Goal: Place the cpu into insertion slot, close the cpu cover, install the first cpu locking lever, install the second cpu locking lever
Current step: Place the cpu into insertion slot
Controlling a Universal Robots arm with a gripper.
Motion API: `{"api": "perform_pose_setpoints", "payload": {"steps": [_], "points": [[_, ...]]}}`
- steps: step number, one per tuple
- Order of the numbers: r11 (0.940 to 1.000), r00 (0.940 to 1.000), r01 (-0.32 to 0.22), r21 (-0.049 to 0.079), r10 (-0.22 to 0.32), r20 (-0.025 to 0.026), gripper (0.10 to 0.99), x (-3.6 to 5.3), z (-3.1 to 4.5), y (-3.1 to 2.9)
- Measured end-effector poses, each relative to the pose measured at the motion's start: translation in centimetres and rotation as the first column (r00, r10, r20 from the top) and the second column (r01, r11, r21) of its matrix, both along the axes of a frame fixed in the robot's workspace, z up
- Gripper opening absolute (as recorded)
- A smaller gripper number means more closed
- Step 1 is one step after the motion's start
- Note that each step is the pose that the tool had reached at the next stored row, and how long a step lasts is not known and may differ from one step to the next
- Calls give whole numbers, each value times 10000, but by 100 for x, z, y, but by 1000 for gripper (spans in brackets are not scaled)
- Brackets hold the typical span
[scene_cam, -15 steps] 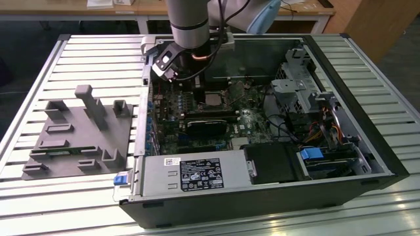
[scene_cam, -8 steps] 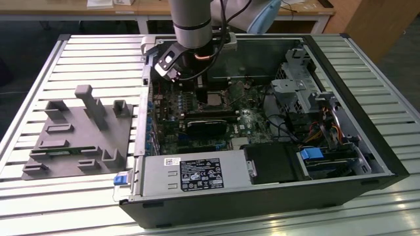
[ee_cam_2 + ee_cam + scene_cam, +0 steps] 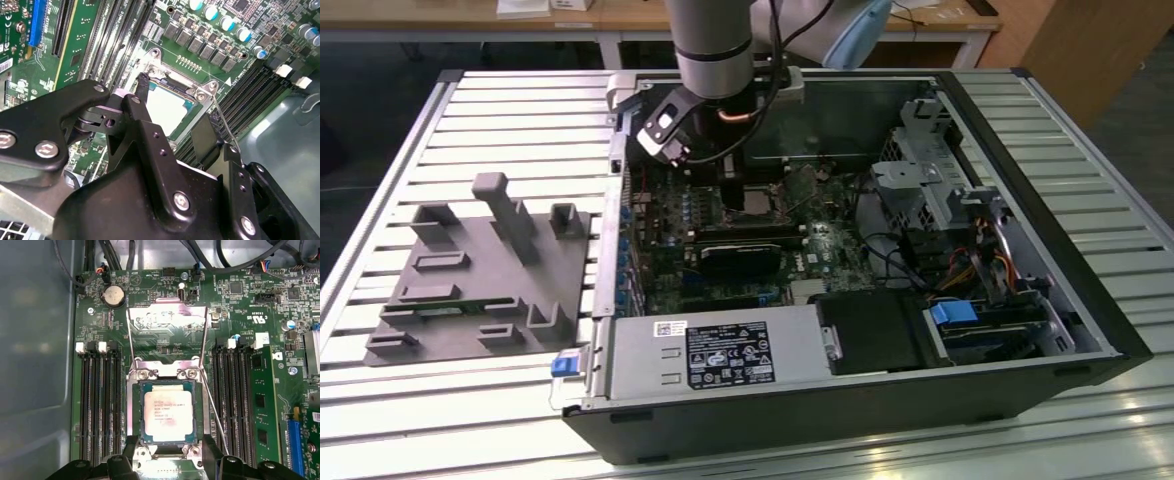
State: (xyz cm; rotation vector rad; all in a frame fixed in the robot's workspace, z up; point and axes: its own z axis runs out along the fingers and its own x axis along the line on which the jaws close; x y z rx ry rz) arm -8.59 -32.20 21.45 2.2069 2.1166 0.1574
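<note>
The gripper (image 3: 172, 111) hangs low over the green motherboard (image 3: 165, 342) inside the open computer case (image 3: 1067, 330). Its two black fingers (image 3: 150, 140) are spread about as wide as the socket and grip nothing. In both wrist views the cpu (image 3: 167, 415) lies flat in the insertion slot (image 3: 196, 405), pale metal top up, directly between the two fingertips. Whether the fingers touch the socket frame cannot be told. The cpu cover (image 3: 167, 320) is flipped open, hinged at the edge of the slot opposite the fingertips. A thin wire locking lever (image 3: 215, 410) stands unlatched beside the slot, close to one finger.

At the exterior view's left, a grey moulded fixture (image 3: 480, 270) rests on the slatted table (image 3: 400, 130), close beside the case. Long black memory slots (image 3: 100, 400) flank the socket on both sides. Nearer the camera sit a dark rounded component (image 3: 740, 255) and the power supply (image 3: 707, 355). At the exterior view's right are a drive cage (image 3: 921, 185) and cable bundles (image 3: 981, 265).
</note>
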Motion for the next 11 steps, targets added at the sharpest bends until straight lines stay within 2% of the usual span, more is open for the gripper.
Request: {"api": "perform_pose_setpoints", "payload": {"steps": [11], "points": [[9994,9994,-340,60,340,1,612,-21,-18,0]]}}
